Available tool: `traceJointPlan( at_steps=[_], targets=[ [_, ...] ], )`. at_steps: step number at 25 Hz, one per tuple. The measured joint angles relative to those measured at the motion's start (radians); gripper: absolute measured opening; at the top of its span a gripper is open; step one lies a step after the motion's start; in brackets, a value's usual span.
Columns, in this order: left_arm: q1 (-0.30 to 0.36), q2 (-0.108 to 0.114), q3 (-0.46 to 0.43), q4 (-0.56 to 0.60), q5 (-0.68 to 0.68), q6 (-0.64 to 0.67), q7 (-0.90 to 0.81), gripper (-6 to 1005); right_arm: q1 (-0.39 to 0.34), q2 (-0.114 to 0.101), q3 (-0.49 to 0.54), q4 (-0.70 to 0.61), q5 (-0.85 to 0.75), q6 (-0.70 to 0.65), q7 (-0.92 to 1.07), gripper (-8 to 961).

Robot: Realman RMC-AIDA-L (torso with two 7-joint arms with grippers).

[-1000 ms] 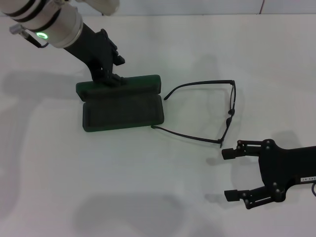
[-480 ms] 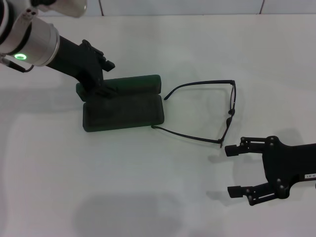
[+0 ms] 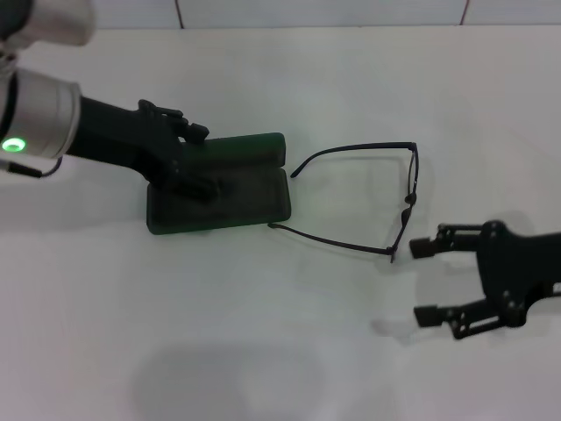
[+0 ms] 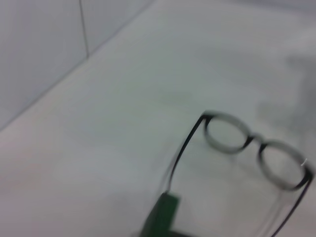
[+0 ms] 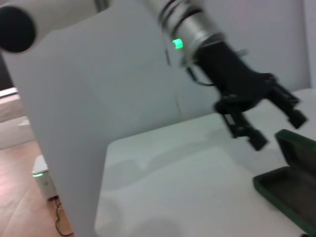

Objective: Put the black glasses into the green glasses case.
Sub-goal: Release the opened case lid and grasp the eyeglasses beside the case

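The green glasses case (image 3: 241,200) lies open on the white table, its lid (image 3: 250,147) standing at the back. My left gripper (image 3: 206,162) is open and hovers over the case's left part. The black glasses (image 3: 406,210) lie unfolded to the right of the case, temple tips pointing at it. My right gripper (image 3: 425,281) is open and empty, just right of the near temple's hinge. The left wrist view shows the glasses (image 4: 254,142) and a corner of the case (image 4: 160,217). The right wrist view shows the left gripper (image 5: 279,129) above the case (image 5: 291,182).
The white table (image 3: 280,351) runs to a tiled wall (image 3: 316,10) at the back. A white panel (image 5: 74,108) and a wooden floor (image 5: 24,197) show in the right wrist view.
My left arm has swung toward the front, bringing its gripper from the lid's back edge to over the case's base. My right gripper has shifted right and slightly up.
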Motion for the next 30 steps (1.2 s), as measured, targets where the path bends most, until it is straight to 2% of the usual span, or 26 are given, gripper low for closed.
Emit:
traceJointPlan(
  at_steps=[1, 2, 4, 6, 8, 11, 13, 15, 17, 24, 26, 30],
  targets=[
    [0.053, 0.000, -0.007, -0.013, -0.087, 0.005, 0.043, 807, 0.001, -0.006, 0.000, -0.026, 0.000, 0.000, 0.045, 883],
    [0.053, 0.000, -0.007, -0.013, -0.087, 0.005, 0.043, 820, 0.006, -0.014, 0.002, -0.051, 0.000, 0.002, 0.096, 883],
    [0.116, 0.000, -0.016, -0.037, -0.198, 0.009, 0.104, 847, 0.022, -0.028, 0.015, -0.082, -0.003, 0.006, 0.185, 883],
    [0.164, -0.002, -0.033, -0.080, -0.300, 0.011, 0.178, 874, 0.054, -0.054, 0.045, -0.098, -0.011, 0.009, 0.312, 882],
    [0.195, 0.000, -0.063, -0.171, -0.413, 0.019, 0.294, 874, 0.082, -0.083, 0.066, -0.100, -0.016, 0.007, 0.406, 882],
    [0.206, 0.013, -0.120, -0.348, -0.512, 0.053, 0.453, 874, 0.132, -0.138, 0.081, -0.100, -0.043, 0.004, 0.559, 881],
    [0.204, 0.026, -0.171, -0.458, -0.539, 0.074, 0.501, 874, 0.179, -0.160, 0.082, -0.100, -0.096, 0.005, 0.678, 881],
    [0.203, 0.040, -0.215, -0.543, -0.541, 0.084, 0.530, 874, 0.225, -0.169, 0.082, -0.100, -0.173, 0.011, 0.789, 881],
    [0.208, 0.044, -0.226, -0.580, -0.531, 0.086, 0.565, 873, 0.268, -0.173, 0.082, -0.099, -0.255, 0.014, 0.895, 880],
    [0.246, 0.039, -0.222, -0.600, -0.449, 0.093, 0.749, 873, 0.419, -0.198, 0.073, -0.062, -0.428, -0.008, 1.180, 872],
    [0.255, 0.045, -0.222, -0.597, -0.418, 0.099, 0.778, 873, 0.476, -0.194, 0.071, -0.039, -0.479, -0.002, 1.238, 872],
    [0.247, 0.070, -0.221, -0.595, -0.352, 0.114, 0.777, 873, 0.553, -0.166, 0.070, -0.012, -0.596, 0.020, 1.338, 872]
  ],
)
